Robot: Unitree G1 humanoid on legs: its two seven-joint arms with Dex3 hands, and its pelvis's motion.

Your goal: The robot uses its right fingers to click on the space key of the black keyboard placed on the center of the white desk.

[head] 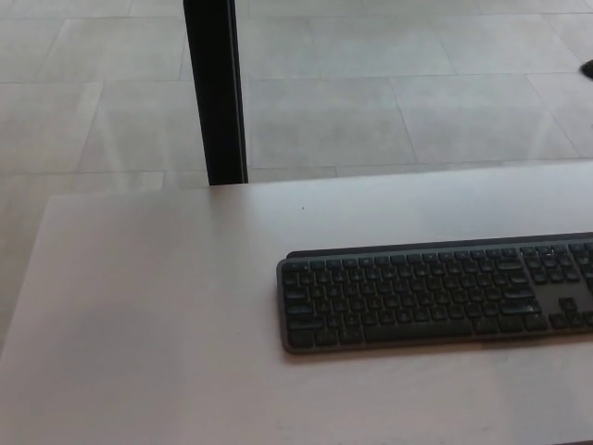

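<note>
The black keyboard (435, 295) lies flat on the white tabletop (148, 306), its long side running nearly level across the picture, with its right end cut off by the frame edge. Its dark keys sit in even rows; the space key (408, 331) seems to lie in the near row, though the labels are too blurred to read.

You had the keyboard (435, 295) lying flat on the surface (148, 315), toward its right side, with its right end running out of view. To its left the surface was bare. Behind the surface's far edge stood an upright post (215, 93) on the tiled floor (389, 93), left of the keyboard.
</note>
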